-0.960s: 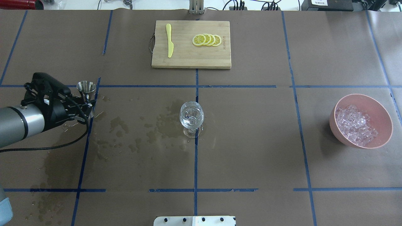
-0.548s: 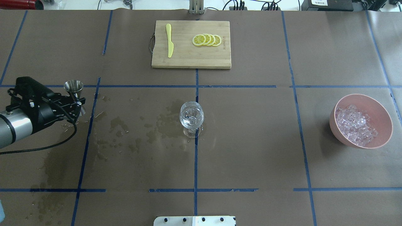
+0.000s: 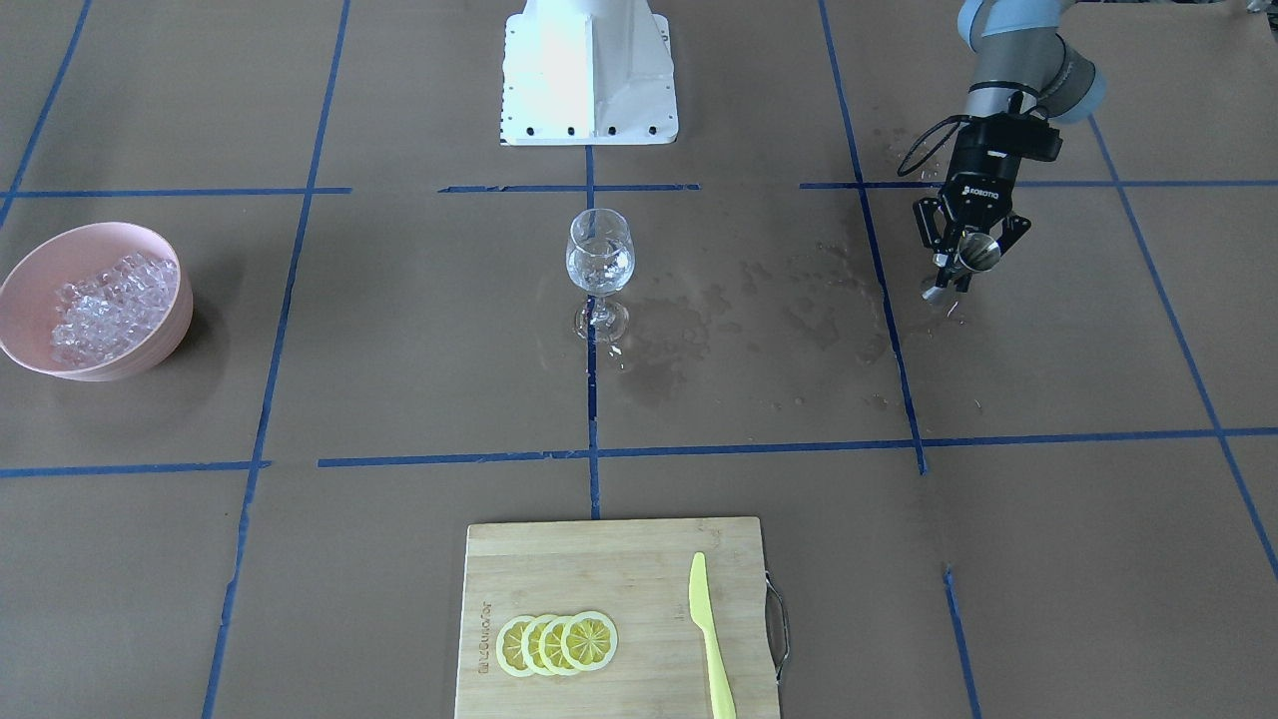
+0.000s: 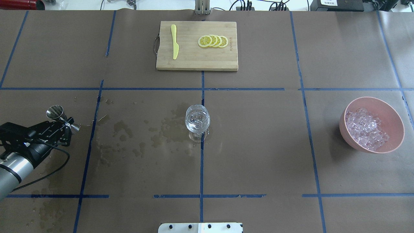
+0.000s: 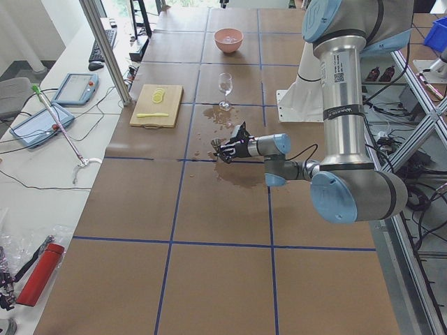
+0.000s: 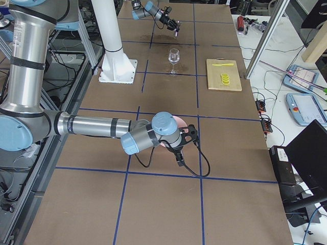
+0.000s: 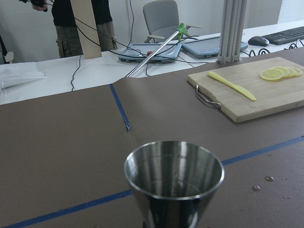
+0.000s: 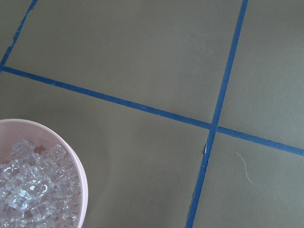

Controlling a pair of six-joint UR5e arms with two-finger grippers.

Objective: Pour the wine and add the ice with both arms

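My left claw (image 4: 66, 125) grips the empty-looking jigger (image 4: 55, 112) (right claw (image 6: 186, 143): I cannot tell), so pouring looks done; next, ice (image 4: 367, 129) into the glass (image 4: 197, 119).

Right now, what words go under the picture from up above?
Left gripper holds a steel jigger near wet patches; wine glass mid-table, ice in a pink bowl.

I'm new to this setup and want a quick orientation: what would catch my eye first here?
The left hand, out on the robot's left side, grips a metal jigger by its waist. At the centre stands a clear wine glass beside dark wet stains. Far right, a pink bowl holds a heap of ice.
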